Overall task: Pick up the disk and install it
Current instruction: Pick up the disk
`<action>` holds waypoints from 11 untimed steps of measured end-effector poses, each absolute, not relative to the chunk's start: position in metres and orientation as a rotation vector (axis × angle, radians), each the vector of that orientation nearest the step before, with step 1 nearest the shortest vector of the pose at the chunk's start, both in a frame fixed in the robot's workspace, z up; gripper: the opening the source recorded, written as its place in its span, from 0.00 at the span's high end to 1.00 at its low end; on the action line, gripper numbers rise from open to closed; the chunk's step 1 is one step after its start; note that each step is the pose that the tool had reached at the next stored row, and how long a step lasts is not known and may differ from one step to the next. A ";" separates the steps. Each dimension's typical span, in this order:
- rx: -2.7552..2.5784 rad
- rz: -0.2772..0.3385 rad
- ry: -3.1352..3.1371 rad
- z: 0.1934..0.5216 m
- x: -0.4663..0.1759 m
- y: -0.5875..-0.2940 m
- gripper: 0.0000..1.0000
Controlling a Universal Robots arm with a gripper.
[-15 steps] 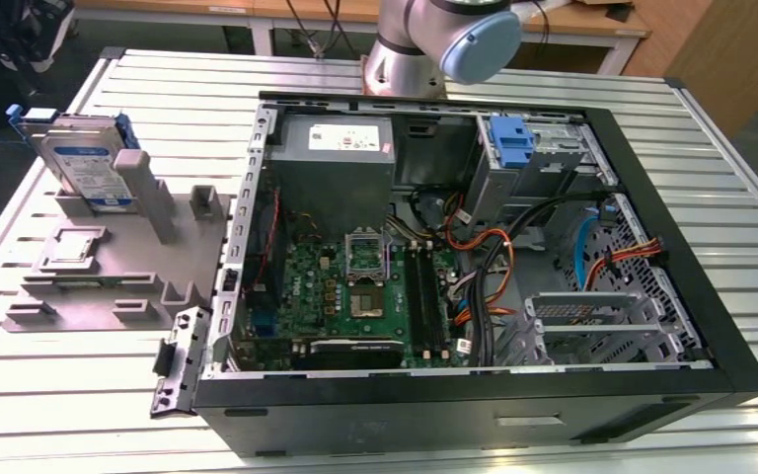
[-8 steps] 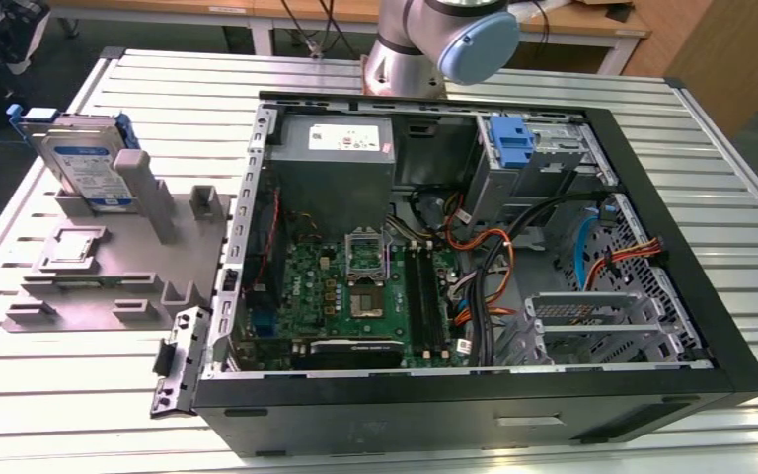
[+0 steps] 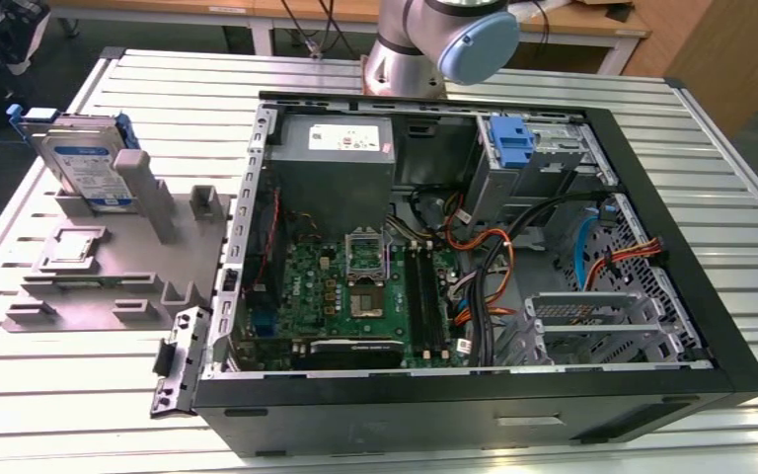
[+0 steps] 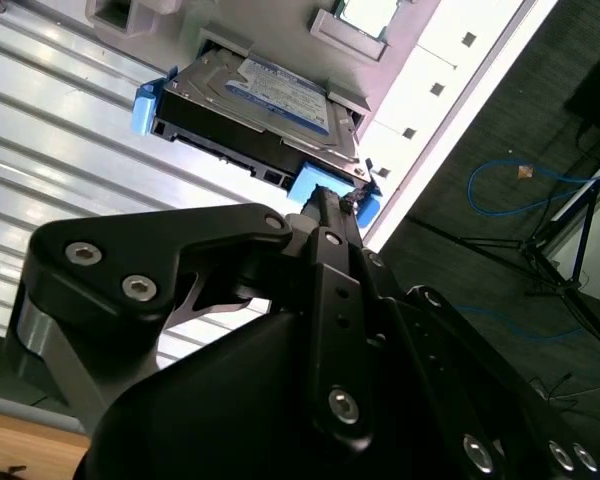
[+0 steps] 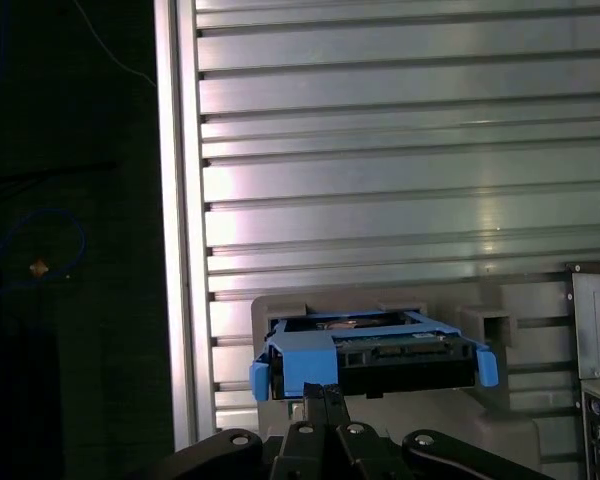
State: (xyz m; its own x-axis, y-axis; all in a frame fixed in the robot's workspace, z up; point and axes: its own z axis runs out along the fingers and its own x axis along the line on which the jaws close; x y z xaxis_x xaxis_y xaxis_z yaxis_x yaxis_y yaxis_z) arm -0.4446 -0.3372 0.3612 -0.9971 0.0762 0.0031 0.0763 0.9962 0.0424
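Observation:
The disk point(image 3: 87, 163) stands on edge in a grey holder point(image 3: 103, 267) on the slatted table, at the exterior view's left. It is silver-grey with a white-and-blue label and a blue plastic frame. In both wrist views the disk point(image 4: 270, 95) point(image 5: 380, 350) sits in that holder point(image 5: 480, 410) just beyond my gripper point(image 4: 332, 200) point(image 5: 320, 392). The black fingers are pressed together with nothing between them, their tips lining up with a blue corner of the frame. Whether they touch it is unclear.
An open computer case point(image 3: 485, 395) takes up the middle and right of the table point(image 3: 155, 79), with a motherboard, cables, a grey power supply box point(image 3: 333, 148) and an upright blue latch piece point(image 3: 511, 138). The arm's base point(image 3: 418, 49) stands behind the case. The table edge point(image 5: 175, 200) lies near the holder.

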 end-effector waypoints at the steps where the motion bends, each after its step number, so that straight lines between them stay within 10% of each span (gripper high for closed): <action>1: -0.120 -0.067 -3.137 0.361 -0.445 -0.337 0.90; 11: -0.069 -0.067 -3.138 0.361 -0.445 -0.337 0.90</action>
State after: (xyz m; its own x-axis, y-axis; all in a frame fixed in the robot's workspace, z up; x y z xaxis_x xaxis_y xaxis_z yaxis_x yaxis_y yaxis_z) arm -0.4446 -0.3372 0.3610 -0.9990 0.0442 0.0030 0.0442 0.9981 0.0425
